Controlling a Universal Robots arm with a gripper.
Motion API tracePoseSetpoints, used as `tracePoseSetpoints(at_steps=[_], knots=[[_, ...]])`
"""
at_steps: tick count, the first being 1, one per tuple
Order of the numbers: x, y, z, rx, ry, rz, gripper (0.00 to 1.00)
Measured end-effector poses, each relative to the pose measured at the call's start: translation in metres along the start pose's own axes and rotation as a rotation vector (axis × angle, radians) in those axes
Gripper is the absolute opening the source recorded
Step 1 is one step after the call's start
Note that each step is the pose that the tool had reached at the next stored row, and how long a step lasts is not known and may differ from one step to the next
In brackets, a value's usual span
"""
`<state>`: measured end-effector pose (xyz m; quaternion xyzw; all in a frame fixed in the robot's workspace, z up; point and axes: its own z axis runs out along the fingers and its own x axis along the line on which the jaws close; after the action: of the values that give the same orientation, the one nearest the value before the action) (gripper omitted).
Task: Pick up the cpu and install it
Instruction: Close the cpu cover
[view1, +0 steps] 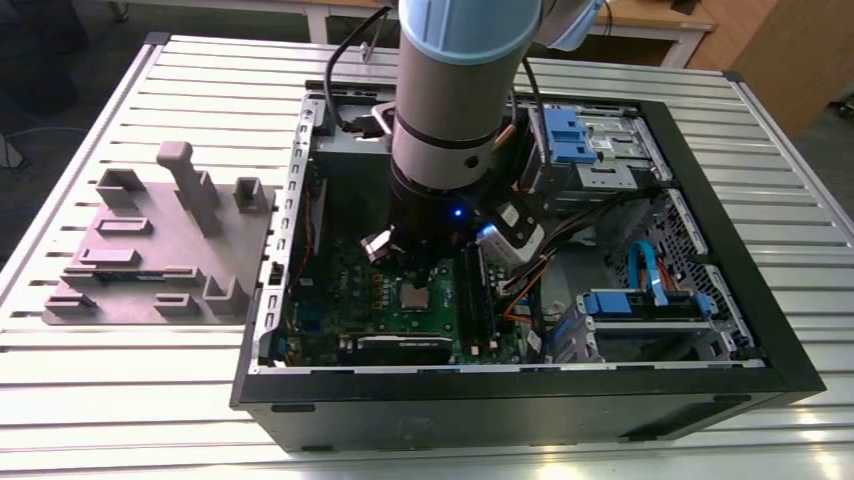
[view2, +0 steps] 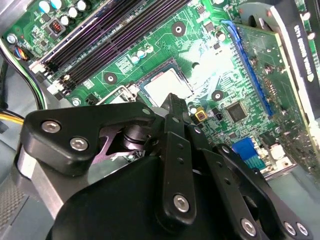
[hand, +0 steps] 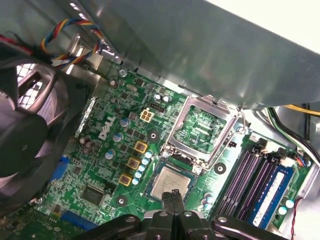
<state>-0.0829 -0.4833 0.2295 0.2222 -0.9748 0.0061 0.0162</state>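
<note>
Standing on the slatted tabletop, the open computer case has the arm reaching down into it. Below the gripper spreads the green motherboard. The gripper is narrow, its tips pressed together and holding nothing. The cpu lies flat directly beneath its tips, with the metal frame hinged open just beyond.
</note>
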Motion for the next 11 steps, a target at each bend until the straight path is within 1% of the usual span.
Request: tracePoseSetpoints(at_steps=[4, 11], knots=[[0.0000, 0.0000, 0.0000, 0.0014, -0.0002, -0.042, 0.11], [0.0000, 0.0000, 0.0000, 0.0031, -0.0004, -0.092, 0.11]])
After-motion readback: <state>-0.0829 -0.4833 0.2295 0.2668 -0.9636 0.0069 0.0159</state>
